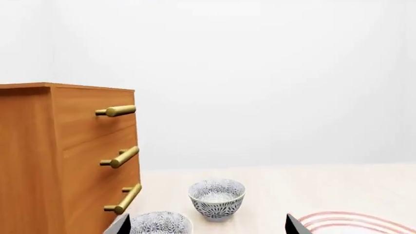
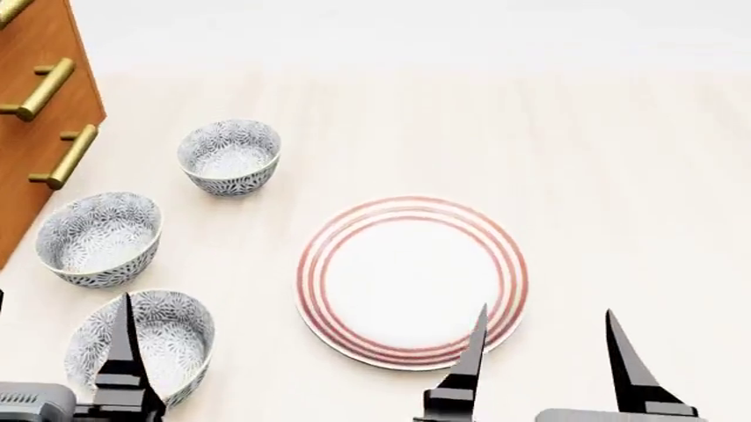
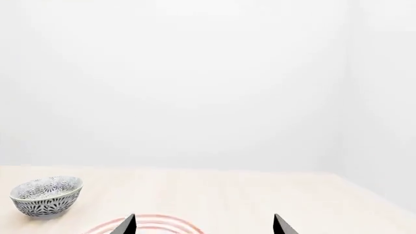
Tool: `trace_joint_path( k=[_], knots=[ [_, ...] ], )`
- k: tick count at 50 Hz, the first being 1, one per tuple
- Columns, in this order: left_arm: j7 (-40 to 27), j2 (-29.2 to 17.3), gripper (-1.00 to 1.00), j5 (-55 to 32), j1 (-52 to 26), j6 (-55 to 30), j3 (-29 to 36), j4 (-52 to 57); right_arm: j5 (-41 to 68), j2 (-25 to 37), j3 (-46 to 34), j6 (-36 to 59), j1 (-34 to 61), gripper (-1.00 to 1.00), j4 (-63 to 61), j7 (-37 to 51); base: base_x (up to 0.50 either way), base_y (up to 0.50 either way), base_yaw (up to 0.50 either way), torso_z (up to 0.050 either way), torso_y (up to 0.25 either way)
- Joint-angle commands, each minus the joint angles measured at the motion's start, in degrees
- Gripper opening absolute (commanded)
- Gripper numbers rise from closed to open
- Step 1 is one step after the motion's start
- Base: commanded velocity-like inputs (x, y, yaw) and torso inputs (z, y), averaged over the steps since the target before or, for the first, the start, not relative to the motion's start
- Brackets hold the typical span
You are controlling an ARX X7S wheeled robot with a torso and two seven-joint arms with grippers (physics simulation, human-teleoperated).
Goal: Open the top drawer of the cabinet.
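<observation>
The orange-brown wooden cabinet (image 1: 39, 156) stands at the left of the left wrist view, some way ahead of my left gripper (image 1: 208, 226). Its top drawer (image 1: 85, 122) carries a brass bar handle (image 1: 118, 111), and two more handled drawers lie below it. In the head view the cabinet (image 2: 30, 132) fills the far left corner, with the top handle (image 2: 10, 10) cut by the frame edge. My left gripper (image 2: 61, 301) is open and empty above the nearest bowl. My right gripper (image 2: 547, 312) (image 3: 202, 225) is open and empty by the plate's near right rim.
Three patterned bowls (image 2: 230, 156) (image 2: 98, 238) (image 2: 147, 345) lie in a row on the pale wooden table in front of the cabinet. A white plate with red rings (image 2: 411, 281) sits in the middle. Two of the bowls (image 1: 217, 197) (image 1: 160, 224) lie between my left gripper and the cabinet.
</observation>
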Motion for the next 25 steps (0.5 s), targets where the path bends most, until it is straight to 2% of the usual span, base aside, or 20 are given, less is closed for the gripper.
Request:
trace_joint_path(
  k=[1,25],
  knots=[
    [-0.7,-0.8,1.0,-0.9,-0.3,-1.1,-0.2,2.3,1.1,1.2,0.4,0.8,-0.1,1.0,-3.9,0.5,0.5,0.0,0.0,0.0,0.0],
    [-1.4,-1.9,1.0,-1.8,0.3,-0.2,0.6,2.3,2.5,2.5,0.0,-1.7,-0.9,1.0,-4.1,1.0,0.5,0.0,0.0,0.0,0.0]
  ],
)
